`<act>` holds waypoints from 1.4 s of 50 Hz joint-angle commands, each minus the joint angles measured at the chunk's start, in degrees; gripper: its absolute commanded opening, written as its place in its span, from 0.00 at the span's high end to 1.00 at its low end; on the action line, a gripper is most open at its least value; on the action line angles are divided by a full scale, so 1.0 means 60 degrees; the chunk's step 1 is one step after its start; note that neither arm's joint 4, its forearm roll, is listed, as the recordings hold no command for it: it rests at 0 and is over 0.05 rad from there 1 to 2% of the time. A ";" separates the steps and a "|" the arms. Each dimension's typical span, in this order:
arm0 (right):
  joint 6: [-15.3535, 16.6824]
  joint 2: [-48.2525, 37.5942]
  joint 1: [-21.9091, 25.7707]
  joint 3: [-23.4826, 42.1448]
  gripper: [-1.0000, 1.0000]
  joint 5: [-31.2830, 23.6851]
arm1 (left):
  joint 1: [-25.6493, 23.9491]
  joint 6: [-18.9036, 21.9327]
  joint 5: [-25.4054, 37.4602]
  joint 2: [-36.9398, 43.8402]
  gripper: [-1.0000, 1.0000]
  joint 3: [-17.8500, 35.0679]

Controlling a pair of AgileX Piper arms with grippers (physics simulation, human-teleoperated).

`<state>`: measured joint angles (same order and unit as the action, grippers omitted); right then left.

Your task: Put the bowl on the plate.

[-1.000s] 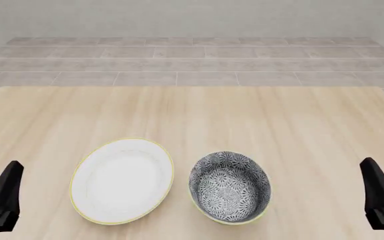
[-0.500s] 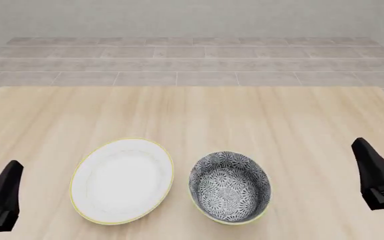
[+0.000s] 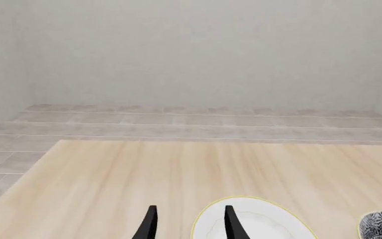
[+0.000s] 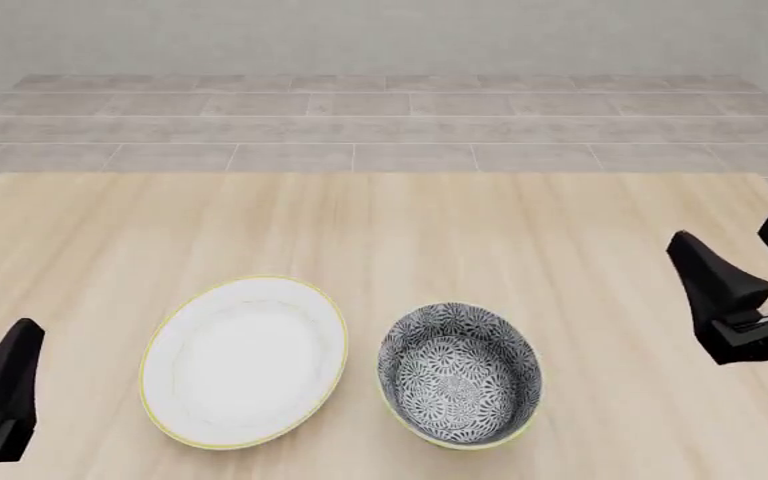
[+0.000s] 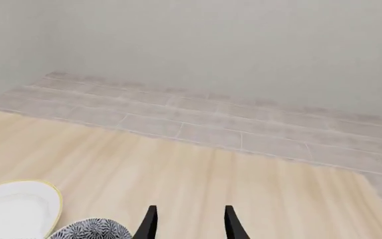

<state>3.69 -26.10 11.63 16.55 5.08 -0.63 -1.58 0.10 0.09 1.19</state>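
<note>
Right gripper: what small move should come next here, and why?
Probably bring the right gripper in toward the patterned bowl and lower it to the near rim. Its fingers are open and empty, off to the bowl's right, and the bowl sits on the table beside the white plate, not on it. The left gripper lies left of the plate.

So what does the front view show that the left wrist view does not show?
Only the front view shows the right gripper, open at the table's right side, and the whole black-and-white floral deep bowl standing on the light wooden table beside the flat white plate with a yellow rim. Only the left wrist view shows the left gripper with both fingertips apart. Both share the plate, part of the bowl, the table and the grey tiled floor.
</note>
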 commanded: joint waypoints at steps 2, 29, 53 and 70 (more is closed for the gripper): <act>0.0145 -0.0818 0.0315 0.0661 0.00 -0.0244 | 0.0006 0.0004 -0.0076 -0.0006 0.00 -0.0064; 0.0116 -0.2247 0.1146 0.1317 0.00 -0.0177 | 0.0019 -0.0001 -0.0092 -0.0008 0.00 -0.0063; 0.0090 -0.3369 0.1645 0.1863 0.00 -0.0154 | -0.0023 -0.0004 0.0099 0.0015 0.00 0.0119; -0.0171 -0.4097 0.1945 0.2122 0.00 -0.0183 | -0.0028 -0.0030 -0.0042 -0.0003 0.00 -0.0048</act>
<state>3.45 -48.37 22.14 28.42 4.31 -0.79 -1.70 0.11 0.08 1.21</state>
